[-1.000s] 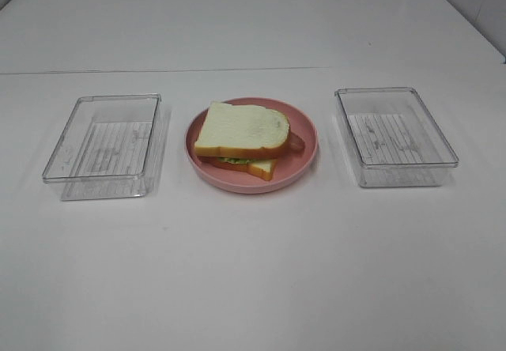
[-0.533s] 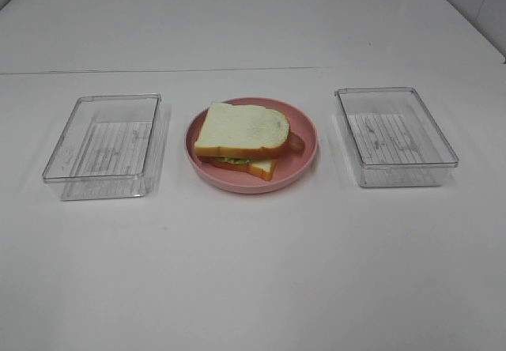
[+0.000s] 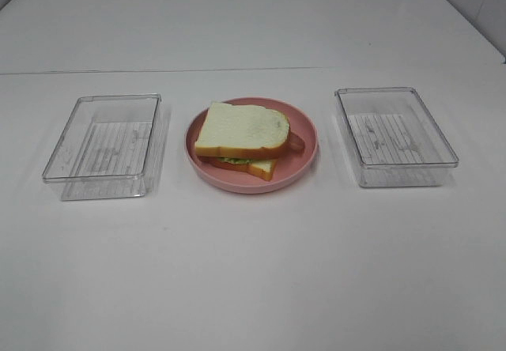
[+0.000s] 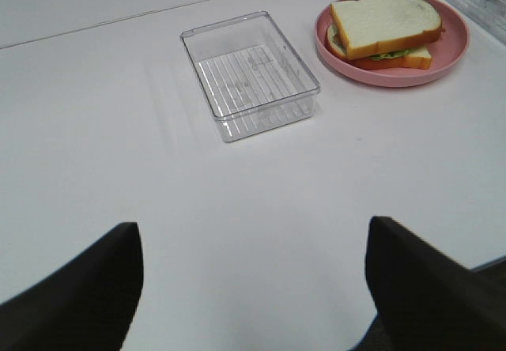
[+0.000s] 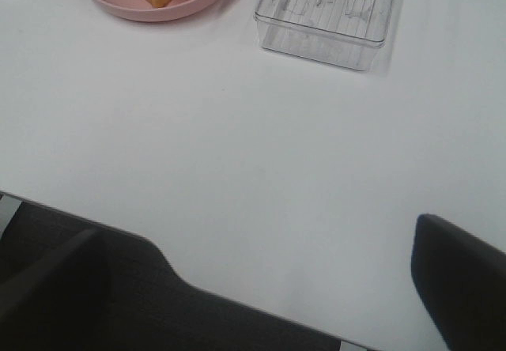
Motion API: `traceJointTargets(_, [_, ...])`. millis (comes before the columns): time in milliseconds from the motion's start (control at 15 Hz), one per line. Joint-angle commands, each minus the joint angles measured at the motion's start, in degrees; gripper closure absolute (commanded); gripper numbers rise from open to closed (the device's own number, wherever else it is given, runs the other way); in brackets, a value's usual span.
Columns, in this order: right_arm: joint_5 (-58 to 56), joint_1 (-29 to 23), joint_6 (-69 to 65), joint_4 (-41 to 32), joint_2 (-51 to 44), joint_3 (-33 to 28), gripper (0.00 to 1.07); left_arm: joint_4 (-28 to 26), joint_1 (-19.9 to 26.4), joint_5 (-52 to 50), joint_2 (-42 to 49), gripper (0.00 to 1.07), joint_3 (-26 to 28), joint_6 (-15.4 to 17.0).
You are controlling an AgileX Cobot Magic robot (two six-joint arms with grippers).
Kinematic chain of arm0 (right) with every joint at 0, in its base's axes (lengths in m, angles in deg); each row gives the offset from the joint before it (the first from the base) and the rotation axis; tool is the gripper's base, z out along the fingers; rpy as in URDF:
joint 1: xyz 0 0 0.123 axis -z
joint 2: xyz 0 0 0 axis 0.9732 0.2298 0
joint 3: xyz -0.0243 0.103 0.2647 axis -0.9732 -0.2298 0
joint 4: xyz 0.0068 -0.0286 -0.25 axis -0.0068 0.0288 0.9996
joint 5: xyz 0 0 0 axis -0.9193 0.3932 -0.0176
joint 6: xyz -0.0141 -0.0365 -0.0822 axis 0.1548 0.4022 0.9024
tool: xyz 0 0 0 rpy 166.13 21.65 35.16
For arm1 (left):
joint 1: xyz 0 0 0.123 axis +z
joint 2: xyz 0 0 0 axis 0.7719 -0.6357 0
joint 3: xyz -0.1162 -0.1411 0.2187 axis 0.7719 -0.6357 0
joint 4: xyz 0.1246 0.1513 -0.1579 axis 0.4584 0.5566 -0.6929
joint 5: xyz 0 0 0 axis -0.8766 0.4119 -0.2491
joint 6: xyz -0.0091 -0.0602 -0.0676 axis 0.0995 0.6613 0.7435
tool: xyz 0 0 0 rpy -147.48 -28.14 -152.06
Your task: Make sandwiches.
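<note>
On the pink plate [image 3: 304, 157] sits the sandwich [image 3: 241, 136]; both grippers apparently spread wide.

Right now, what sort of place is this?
Probably a lab tabletop for robot trials, not a kitchen: a bare white table, a toy sandwich on a pink plate, with clear trays either side.

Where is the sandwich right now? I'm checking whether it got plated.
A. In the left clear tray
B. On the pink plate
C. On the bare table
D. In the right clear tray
B: the sandwich rests on the pink plate between the two trays, and both the left tray and the right tray hold nothing.
</note>
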Motion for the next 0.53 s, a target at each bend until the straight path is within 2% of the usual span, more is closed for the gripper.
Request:
traceJointTargets(67, [0.63, 4.76, 0.4, 0.29, -0.52, -0.11, 0.11, -0.4, 3.61, -0.46, 1.15, 0.32, -0.06, 0.23])
traceJointTargets(200, [0.63, 12.15, 0.4, 0.29, -1.89, -0.11, 0.11, -0.4, 8.37, -0.46, 1.15, 0.32, -0.06, 0.23])
traceJointTargets(267, [0.63, 13.87, 0.4, 0.29, -4.07, -0.11, 0.11, -0.4, 9.05, -0.46, 1.15, 0.32, -0.06, 0.23])
traceJointTargets(533, [0.63, 14.44, 0.4, 0.11, -12.72, -0.11, 0.11, -0.4, 9.11, -0.46, 1.38, 0.32, -0.06, 0.23])
